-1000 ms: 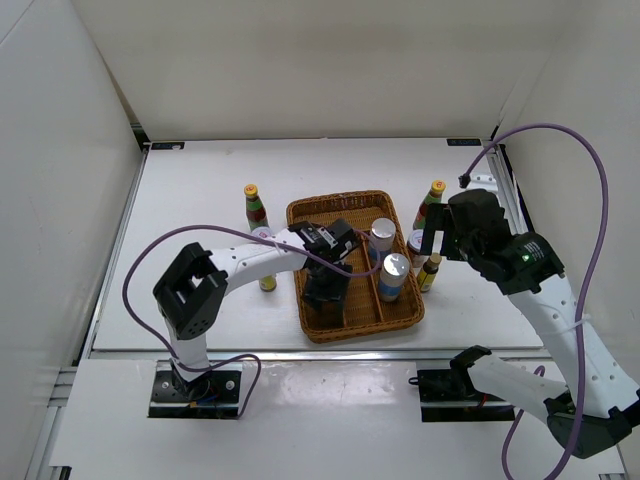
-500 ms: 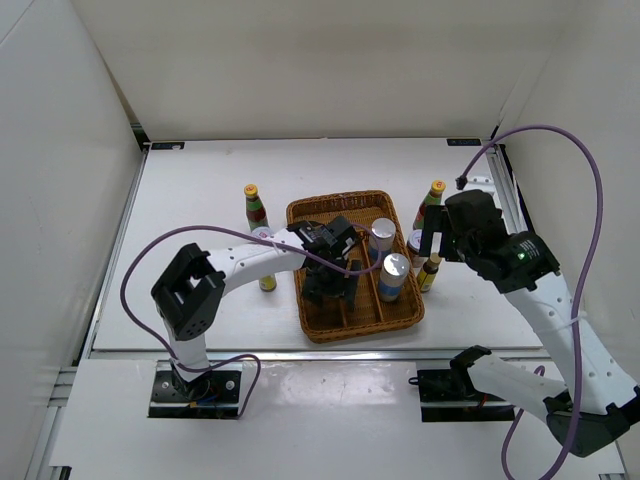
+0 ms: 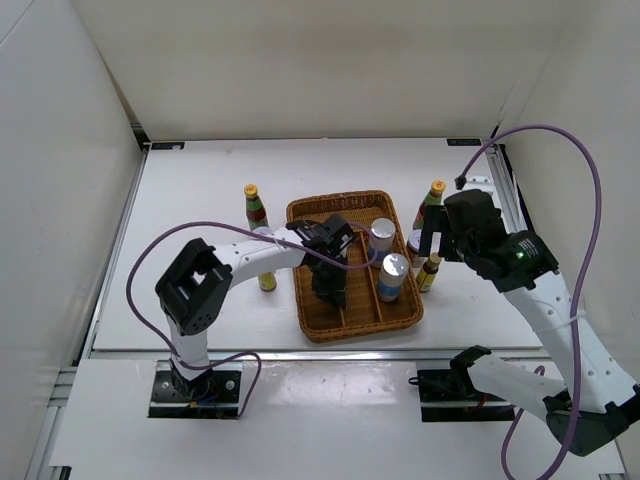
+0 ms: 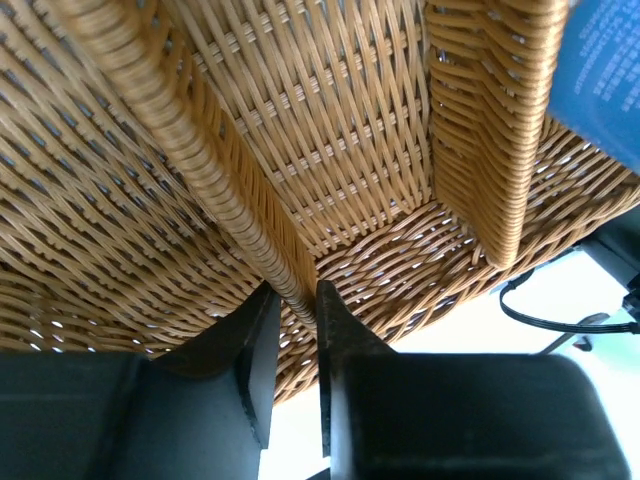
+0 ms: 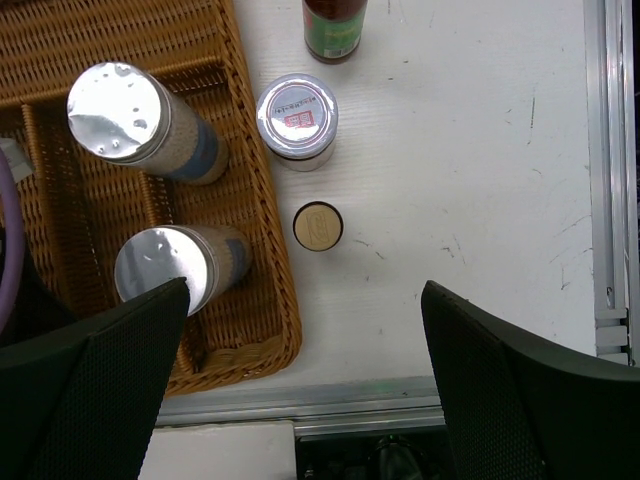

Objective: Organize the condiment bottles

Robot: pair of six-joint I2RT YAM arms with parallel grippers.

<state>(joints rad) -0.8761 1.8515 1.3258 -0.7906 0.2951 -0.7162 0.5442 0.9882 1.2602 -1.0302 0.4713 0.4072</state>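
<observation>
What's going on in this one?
The left gripper is down inside the wicker tray, its fingers apparently pinched on one of the tray's dividers rather than on a bottle. The right gripper hangs open above the table just right of the tray, over a small brown bottle and a red/white-lidded jar. Two silver-topped cylinders stand in the tray's right compartment; the other containers stand on the table on either side.

the white table (image 3: 200, 190) carries a wicker tray (image 3: 340, 197) around its middle, nearer the near edge. a tall bottle (image 3: 256, 207) stands just left of the tray. between the tray and the right edge stand a second tall bottle (image 3: 432, 203), a white-lidded jar (image 3: 417, 243) and a small brown bottle (image 3: 430, 270).
</observation>
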